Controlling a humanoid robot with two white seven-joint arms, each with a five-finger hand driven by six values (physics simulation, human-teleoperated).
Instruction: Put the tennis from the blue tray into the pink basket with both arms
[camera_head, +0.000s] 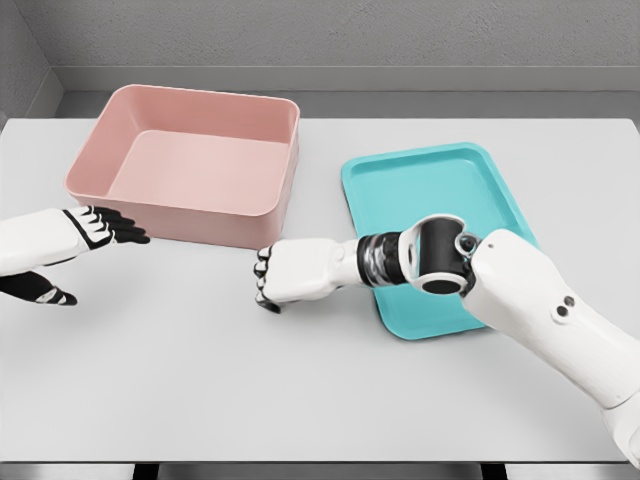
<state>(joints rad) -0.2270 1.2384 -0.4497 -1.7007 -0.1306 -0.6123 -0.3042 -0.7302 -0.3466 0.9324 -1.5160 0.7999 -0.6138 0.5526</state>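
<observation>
Nearest us, our left hand (100, 228) hovers with fingers spread beside the smooth pink basket (255, 205). Our right hand (290, 276) is curled shut; whether it hides the tennis ball, we cannot tell. Its arm partly covers the blue tray (420, 180).

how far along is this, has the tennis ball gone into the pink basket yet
Not yet, by this view. The pink basket shows only its bare floor, and no ball lies on the visible part of the blue tray. The right hand is curled into a fist on the table between tray and basket; whether it encloses the ball cannot be seen. The left hand hovers open beside the basket. The drop into the basket is left.
</observation>
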